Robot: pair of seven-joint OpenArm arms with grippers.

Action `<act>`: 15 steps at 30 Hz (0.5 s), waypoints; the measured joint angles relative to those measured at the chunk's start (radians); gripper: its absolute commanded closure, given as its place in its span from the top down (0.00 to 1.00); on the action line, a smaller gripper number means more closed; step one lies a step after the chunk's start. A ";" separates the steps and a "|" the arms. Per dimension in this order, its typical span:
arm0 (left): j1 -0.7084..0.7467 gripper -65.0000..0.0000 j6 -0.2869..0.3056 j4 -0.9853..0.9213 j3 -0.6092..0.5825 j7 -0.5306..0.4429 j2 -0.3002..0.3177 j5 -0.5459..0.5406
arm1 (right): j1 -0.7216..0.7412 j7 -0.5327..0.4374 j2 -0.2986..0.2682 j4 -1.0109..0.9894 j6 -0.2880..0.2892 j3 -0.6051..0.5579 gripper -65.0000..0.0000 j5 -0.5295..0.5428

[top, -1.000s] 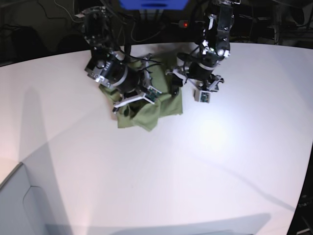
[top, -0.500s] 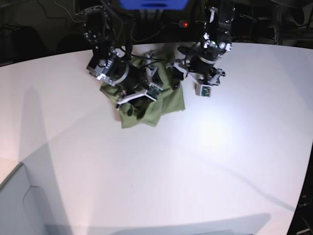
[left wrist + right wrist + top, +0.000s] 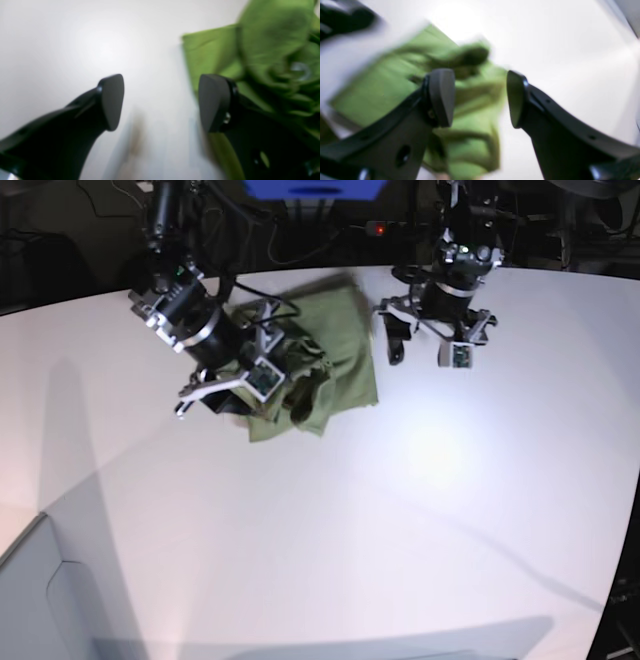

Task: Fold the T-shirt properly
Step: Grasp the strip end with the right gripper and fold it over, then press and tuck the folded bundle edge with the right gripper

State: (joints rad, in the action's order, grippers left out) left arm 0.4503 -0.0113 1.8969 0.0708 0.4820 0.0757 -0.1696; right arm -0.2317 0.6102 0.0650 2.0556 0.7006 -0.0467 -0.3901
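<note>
The olive-green T-shirt (image 3: 330, 360) lies bunched and partly folded on the white table (image 3: 400, 510) between the two arms. My left gripper (image 3: 425, 348) hovers over bare table just to the shirt's right, open and empty. In the left wrist view the left gripper (image 3: 162, 102) is open over the table, with the shirt (image 3: 215, 47) beside its right finger. My right gripper (image 3: 225, 398) is at the shirt's left edge, open. In the right wrist view the right gripper (image 3: 478, 98) is open above the wrinkled shirt (image 3: 395, 87), holding nothing.
Dark equipment, cables and a blue box (image 3: 315, 188) stand behind the table's back edge. The table's front-left corner drops off near a grey surface (image 3: 40, 600). White tabletop stretches in front of the shirt.
Both arms have drawn apart: the right arm moved to the view's left, the left arm to the right and back. The shirt now lies partly uncovered between them, spread a little wider.
</note>
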 measured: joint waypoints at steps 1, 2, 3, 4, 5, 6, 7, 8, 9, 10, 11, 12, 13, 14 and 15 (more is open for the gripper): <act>0.006 0.69 0.000 0.007 0.018 0.001 0.000 0.000 | 0.007 0.000 0.000 -0.005 0.000 0.004 0.48 0.001; 0.013 0.69 0.000 0.008 0.034 0.001 -0.001 0.000 | 0.019 -0.001 0.002 -0.014 0.000 0.005 0.51 0.006; 0.015 0.69 0.000 0.010 0.050 0.002 -0.005 0.000 | 0.032 -0.002 0.002 -0.023 0.000 0.005 0.54 0.013; 0.018 0.69 0.001 0.011 0.063 0.002 -0.009 0.000 | 0.045 -0.002 0.002 -0.029 0.000 0.005 0.56 0.012; 0.018 0.69 0.001 0.012 0.074 0.002 -0.008 -0.002 | 0.059 -0.003 0.002 -0.039 0.000 0.005 0.58 0.011; 0.017 0.69 0.001 0.014 0.086 0.001 -0.007 -0.003 | 0.072 -0.004 0.002 -0.053 0.000 0.005 0.59 0.012; 0.018 0.69 0.001 0.016 0.093 -0.002 -0.006 -0.003 | 0.079 -0.005 0.002 -0.065 0.000 0.005 0.60 0.011; 0.019 0.69 0.001 0.017 0.100 -0.004 -0.006 -0.002 | 0.085 -0.004 0.002 -0.077 0.000 0.005 0.61 0.011; 0.021 0.69 0.001 0.017 0.108 -0.003 -0.006 -0.003 | 0.092 -0.004 0.002 -0.092 0.000 0.005 0.61 0.012; 0.024 0.69 0.001 0.017 0.113 -0.003 -0.006 -0.003 | 0.100 -0.002 0.002 -0.108 0.000 0.002 0.61 0.012; 0.025 0.69 0.005 0.017 0.117 -0.002 -0.007 -0.003 | 0.111 -0.002 0.002 -0.126 0.000 0.002 0.61 0.010; 0.027 0.69 0.005 0.017 0.119 -0.002 -0.007 -0.003 | 0.124 -0.002 0.002 -0.146 0.000 0.000 0.61 0.009; 0.027 0.69 0.005 0.017 0.119 -0.003 -0.006 -0.003 | 0.136 -0.003 0.002 -0.166 0.000 0.000 0.61 0.008; 0.027 0.69 0.005 0.017 0.120 -0.002 -0.006 -0.003 | 0.146 -0.004 0.002 -0.184 0.000 0.000 0.60 0.011; 0.027 0.69 0.005 0.017 0.120 -0.003 -0.006 -0.003 | 0.153 -0.005 0.002 -0.200 0.000 0.000 0.58 0.011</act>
State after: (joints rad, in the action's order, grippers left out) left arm 0.4770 -0.0067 1.9141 0.1905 0.4793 0.0696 -0.1730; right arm -0.0792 0.6056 0.0666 1.8561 0.7006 -0.0467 -0.3786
